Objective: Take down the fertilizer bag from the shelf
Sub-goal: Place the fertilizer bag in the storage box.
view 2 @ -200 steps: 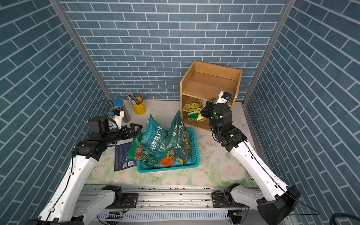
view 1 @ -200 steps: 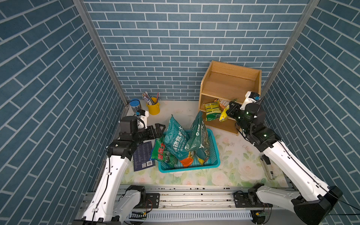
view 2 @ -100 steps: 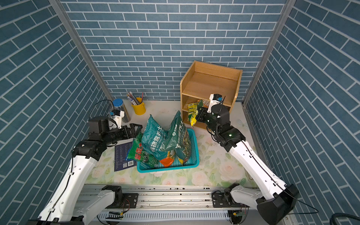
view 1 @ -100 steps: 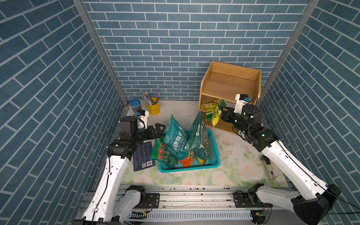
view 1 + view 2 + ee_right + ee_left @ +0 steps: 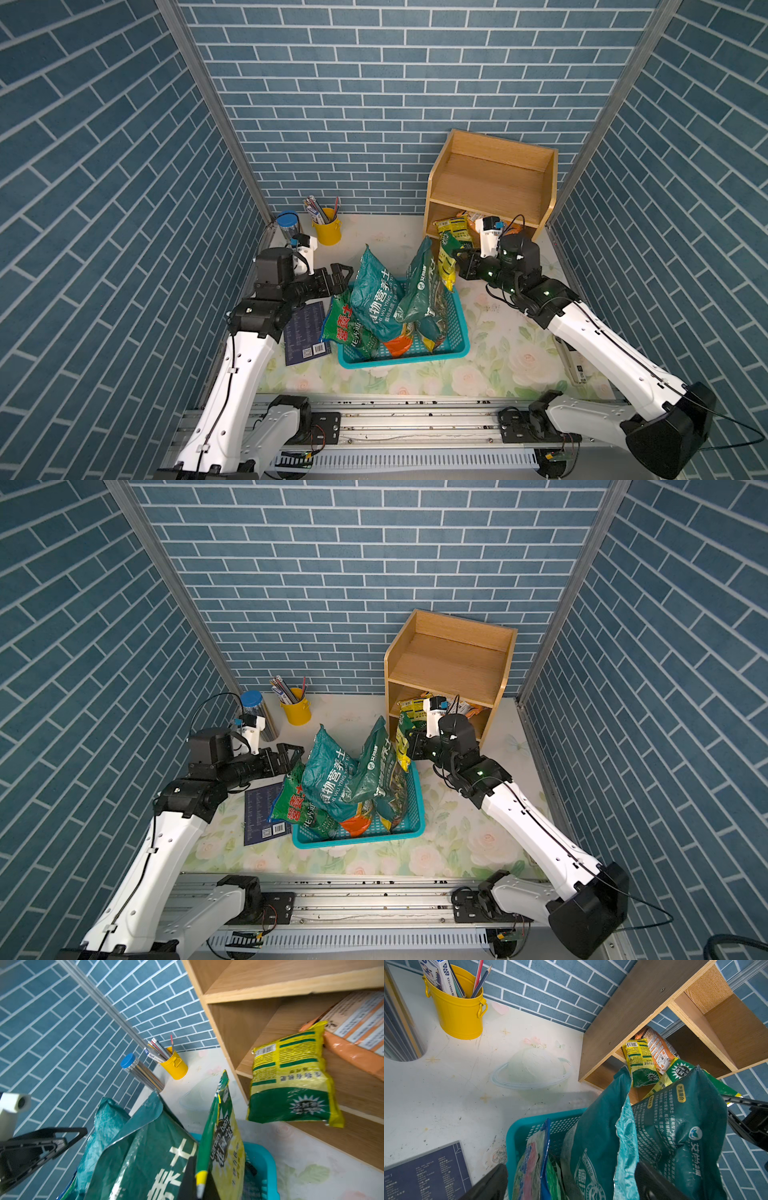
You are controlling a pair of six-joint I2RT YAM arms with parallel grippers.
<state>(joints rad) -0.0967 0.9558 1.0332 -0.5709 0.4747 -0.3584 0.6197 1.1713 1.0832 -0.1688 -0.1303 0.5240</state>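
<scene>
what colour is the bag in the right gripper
Yellow and green; the small glossy fertilizer bag, clamped by the right gripper, shows best in the right wrist view.

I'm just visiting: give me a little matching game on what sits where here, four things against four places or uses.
Things: 1 yellow bucket; 2 orange bag; 3 dark booklet; 4 teal bags.
Places: A in the turquoise basket; B on the wooden shelf; C flat on the table; D holding pencils.
Pairs: 1-D; 2-B; 3-C; 4-A.
</scene>
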